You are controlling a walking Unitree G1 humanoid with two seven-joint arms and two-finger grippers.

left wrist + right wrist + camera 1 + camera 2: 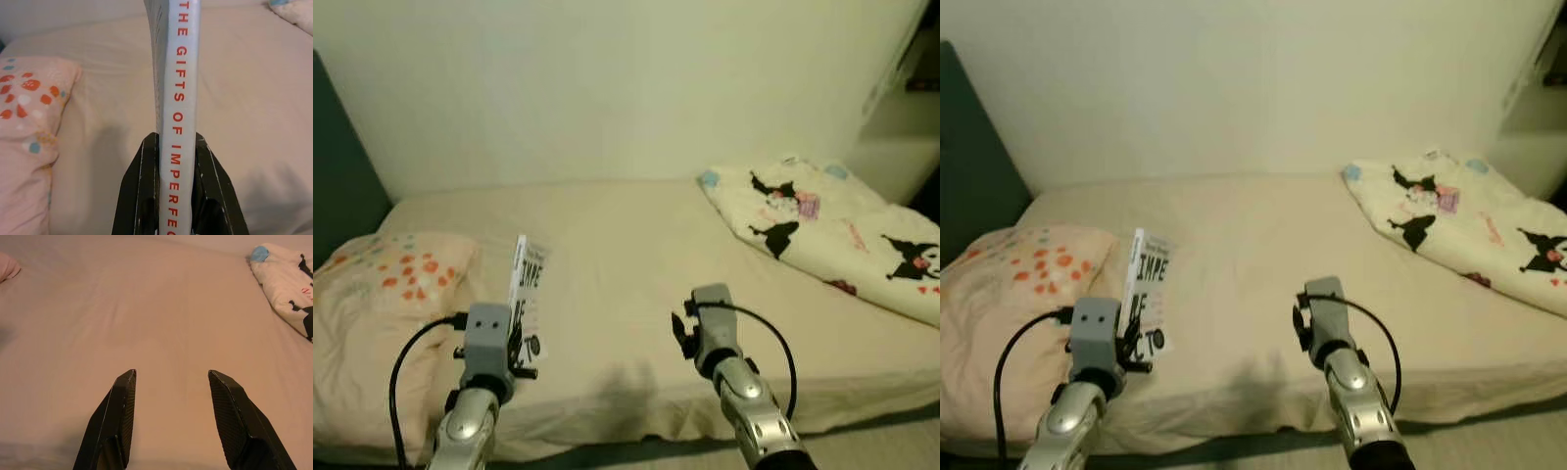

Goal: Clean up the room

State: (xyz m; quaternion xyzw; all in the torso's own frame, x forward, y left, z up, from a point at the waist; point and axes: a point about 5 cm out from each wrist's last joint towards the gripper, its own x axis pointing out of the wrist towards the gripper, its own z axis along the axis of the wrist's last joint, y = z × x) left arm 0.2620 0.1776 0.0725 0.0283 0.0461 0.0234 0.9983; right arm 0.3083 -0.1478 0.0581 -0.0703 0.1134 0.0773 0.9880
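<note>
A white book [527, 299] with black cover lettering and red spine lettering [179, 112] is held upright above the bed's near left part. My left gripper [176, 147] is shut on its lower end, one black finger on each cover. My right gripper [171, 377] hovers open over the bare beige sheet near the bed's front edge, nothing between its fingers; its wrist [713, 328] shows in the left eye view.
The bed [626, 255] spans the view, against a pale wall. A pink pillow with orange dots [382, 294] lies at its left end. A white cartoon-print blanket [832, 230] is bunched at the right. A dark headboard [337, 166] stands far left.
</note>
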